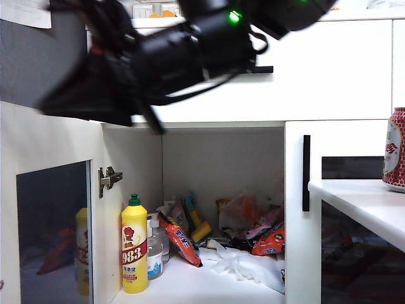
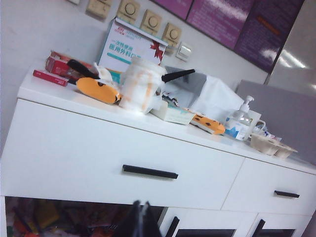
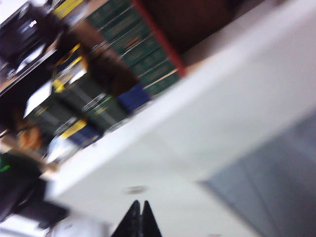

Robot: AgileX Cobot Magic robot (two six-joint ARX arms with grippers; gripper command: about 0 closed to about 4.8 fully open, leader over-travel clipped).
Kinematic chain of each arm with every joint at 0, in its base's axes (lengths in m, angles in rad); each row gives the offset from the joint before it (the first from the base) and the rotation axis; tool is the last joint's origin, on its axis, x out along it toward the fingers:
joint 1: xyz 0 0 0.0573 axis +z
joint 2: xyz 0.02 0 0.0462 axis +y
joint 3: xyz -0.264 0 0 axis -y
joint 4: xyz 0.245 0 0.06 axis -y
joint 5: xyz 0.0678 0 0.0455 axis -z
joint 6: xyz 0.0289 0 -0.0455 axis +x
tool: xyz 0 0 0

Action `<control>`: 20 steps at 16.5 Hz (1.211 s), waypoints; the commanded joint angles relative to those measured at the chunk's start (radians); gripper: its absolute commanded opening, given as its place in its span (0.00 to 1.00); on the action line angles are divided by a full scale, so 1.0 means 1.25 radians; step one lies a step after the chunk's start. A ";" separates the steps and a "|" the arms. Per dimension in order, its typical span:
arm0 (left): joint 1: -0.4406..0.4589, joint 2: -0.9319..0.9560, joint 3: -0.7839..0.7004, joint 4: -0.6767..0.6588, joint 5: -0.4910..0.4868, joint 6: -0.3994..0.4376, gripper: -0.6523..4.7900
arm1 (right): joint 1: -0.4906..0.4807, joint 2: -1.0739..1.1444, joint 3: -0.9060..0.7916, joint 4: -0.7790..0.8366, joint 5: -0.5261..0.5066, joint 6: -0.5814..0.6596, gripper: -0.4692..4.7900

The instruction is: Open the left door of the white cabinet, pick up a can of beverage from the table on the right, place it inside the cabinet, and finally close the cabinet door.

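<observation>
Left door: stood open, at 9 o'clock.
Can of beverage: on tabletop, 3 o'clock (untouched).
Left gripper: pressed together, empty.
Right gripper: pressed together, empty.
Risk: a closed gripper could topple the can.

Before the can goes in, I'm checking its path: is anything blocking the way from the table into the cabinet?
No. The left door is open, and the shelf floor behind it is only partly bare. The can of beverage still stands on the table.

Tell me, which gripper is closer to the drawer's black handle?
Left, probably. The left gripper, shut, faces the drawer handle close ahead; the right gripper, also shut, points away at shelves of books, the open cabinet door in its view.
</observation>
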 commanded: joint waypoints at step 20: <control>0.001 0.194 -0.023 -0.004 0.090 0.003 0.11 | -0.417 -0.938 -0.481 -0.187 0.831 -0.245 1.00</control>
